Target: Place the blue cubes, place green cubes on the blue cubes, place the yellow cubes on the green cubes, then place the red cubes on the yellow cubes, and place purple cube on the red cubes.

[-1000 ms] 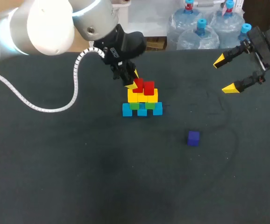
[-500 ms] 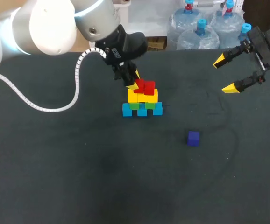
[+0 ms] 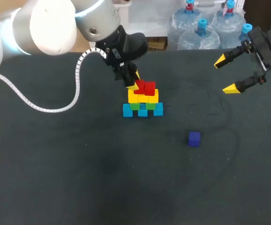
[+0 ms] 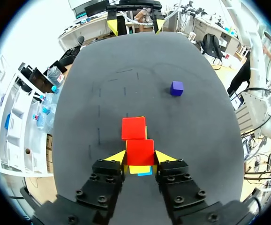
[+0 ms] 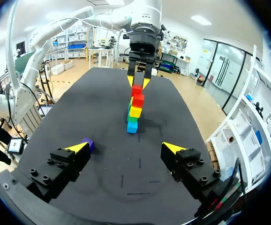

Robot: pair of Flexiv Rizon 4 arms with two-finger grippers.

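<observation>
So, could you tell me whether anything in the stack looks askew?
Slightly: the red cube in the left gripper sits a little out of line with the other red cube. Nothing else stands out.

No text, number or sign can be read anywhere on the table or the arms. A small white marking point(image 3: 114, 54) sits on the black housing behind the left gripper point(image 3: 134, 80), above its yellow tips, but is too small to make out.
</observation>
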